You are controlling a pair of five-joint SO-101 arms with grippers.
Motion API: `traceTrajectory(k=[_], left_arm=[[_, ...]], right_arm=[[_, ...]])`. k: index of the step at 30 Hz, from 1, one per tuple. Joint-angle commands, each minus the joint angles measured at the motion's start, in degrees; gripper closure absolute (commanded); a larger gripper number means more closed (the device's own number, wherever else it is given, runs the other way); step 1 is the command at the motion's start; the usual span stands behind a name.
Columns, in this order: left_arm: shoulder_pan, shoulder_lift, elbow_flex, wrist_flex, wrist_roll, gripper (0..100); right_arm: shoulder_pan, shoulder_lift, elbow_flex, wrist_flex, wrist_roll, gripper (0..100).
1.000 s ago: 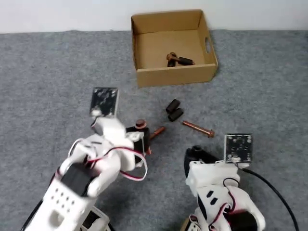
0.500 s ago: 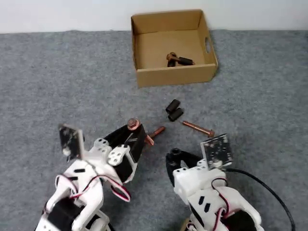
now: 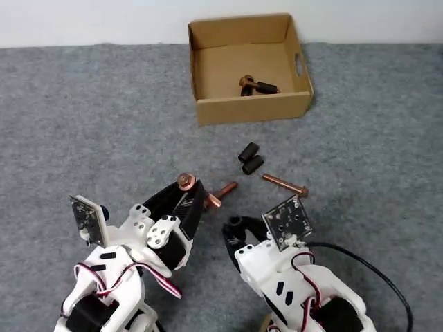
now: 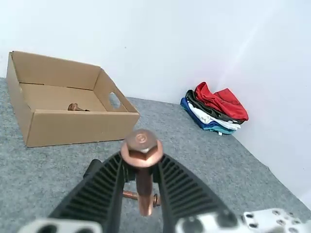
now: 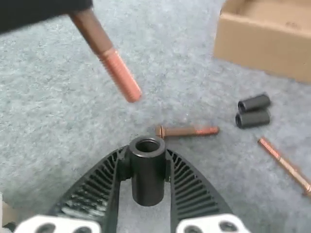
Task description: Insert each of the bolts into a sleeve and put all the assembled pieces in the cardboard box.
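One piece (image 4: 76, 107) lies half hidden in the cardboard box (image 4: 73, 127).

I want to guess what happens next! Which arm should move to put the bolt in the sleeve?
Probably left. The left fingers grip the bolt, its tip close to the open end of the sleeve, which the right fingers hold. Left could likely slide it in.

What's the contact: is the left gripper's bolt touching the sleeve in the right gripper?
Apart. The right wrist view shows the threaded tip of the bolt short of the open mouth of the sleeve, with carpet visible between them.
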Motion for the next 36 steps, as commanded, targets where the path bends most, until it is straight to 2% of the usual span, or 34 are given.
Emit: traceTrajectory(k=[1, 4, 10, 18, 25, 31, 36], left_arm=[[0.3, -0.7, -2.2, -2.0, -0.2, 100], [0.5, -0.7, -2.6, -2.0, -0.2, 100], [6.4, -0.6, -2.8, -1.8, 0.4, 100], [7.0, -0.4, -2.3, -1.6, 1.3, 100], [7.1, -0.4, -1.7, 4.3, 1.1, 100], [10.8, -0.4, -0.9, 8.4, -6.2, 100], [15.3, -0.5, 1.5, 9.9, -7.5, 100]], right_arm=[[-0.6, 0.0, -0.3, -2.9, 3.3, 99.1], [-0.6, 0.0, -0.3, -3.2, 5.3, 99.1], [-0.7, 0.0, -0.3, -3.3, 8.7, 99.1], [-0.7, 0.0, -0.4, -3.3, 9.0, 99.1], [-0.7, 0.0, -0.4, -3.9, 12.7, 99.1], [-0.7, 0.0, -0.4, -6.5, 18.5, 99.1], [-0.7, 0.0, -0.4, -6.5, 19.2, 99.1]])
